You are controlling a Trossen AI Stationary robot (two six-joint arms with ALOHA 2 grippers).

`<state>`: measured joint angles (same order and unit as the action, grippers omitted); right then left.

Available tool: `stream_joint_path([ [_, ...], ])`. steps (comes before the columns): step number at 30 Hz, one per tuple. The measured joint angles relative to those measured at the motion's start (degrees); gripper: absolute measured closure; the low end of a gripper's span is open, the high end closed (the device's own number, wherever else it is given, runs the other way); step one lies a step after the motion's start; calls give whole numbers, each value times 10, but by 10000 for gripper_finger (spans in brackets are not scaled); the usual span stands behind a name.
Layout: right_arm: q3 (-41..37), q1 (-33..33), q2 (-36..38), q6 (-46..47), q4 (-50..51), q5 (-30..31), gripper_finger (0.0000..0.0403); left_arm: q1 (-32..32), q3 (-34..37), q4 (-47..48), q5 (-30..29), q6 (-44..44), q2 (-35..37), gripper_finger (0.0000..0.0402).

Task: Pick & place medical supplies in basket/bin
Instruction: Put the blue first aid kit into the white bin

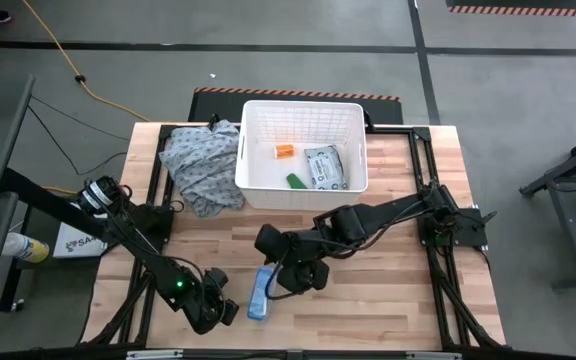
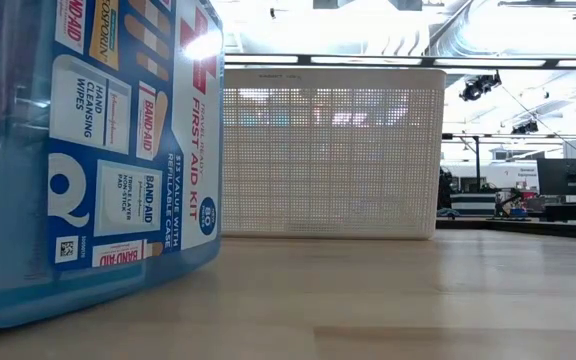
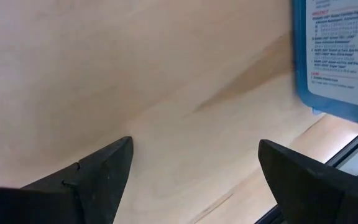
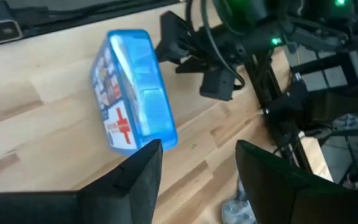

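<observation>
The blue first-aid box (image 1: 259,291) stands on its edge on the wooden bench (image 1: 388,290), down at about 6 o'clock from the white basket (image 1: 304,112), well apart from it. In the low view the box (image 2: 88,150) fills the near side, red cross and printed label facing the camera, with the slatted basket wall (image 2: 333,150) behind it.

The right tool (image 1: 286,283) has its fingers spread and is holding nothing; its wrist view shows both dark fingers (image 4: 138,180) parted with the box (image 4: 135,87) ahead of them, not between them. I cannot tell whether a fingertip touches the box.

The left tool (image 1: 230,308) lies low at the box's 8 o'clock, also released, jaws wide. From its wrist, the 2 fingers (image 3: 104,171) frame bare wood, and the box's printed back label (image 3: 340,56) shows off to one side.

Inside the basket: a small orange item (image 1: 284,151), a green item (image 1: 295,180) and a grey-white packet (image 1: 325,167), the packet at 3 o'clock of the other 2. A grey-blue patterned cloth (image 1: 203,165) is heaped against the basket's 9 o'clock wall.
</observation>
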<state>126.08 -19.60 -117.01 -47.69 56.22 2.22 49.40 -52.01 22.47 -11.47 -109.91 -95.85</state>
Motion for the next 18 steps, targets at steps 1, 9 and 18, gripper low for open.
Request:
stream_joint_path([
  [1,0,-1,0,-2,0,-1,205,1,0,-1,-1,-4,0,21],
  [9,-9,-10,0,-3,-8,-26,205,3,-23,0,-22,4,-1,21],
  [18,-25,-19,-20,14,-38,-25,206,10,-66,38,-26,30,-1,21],
])
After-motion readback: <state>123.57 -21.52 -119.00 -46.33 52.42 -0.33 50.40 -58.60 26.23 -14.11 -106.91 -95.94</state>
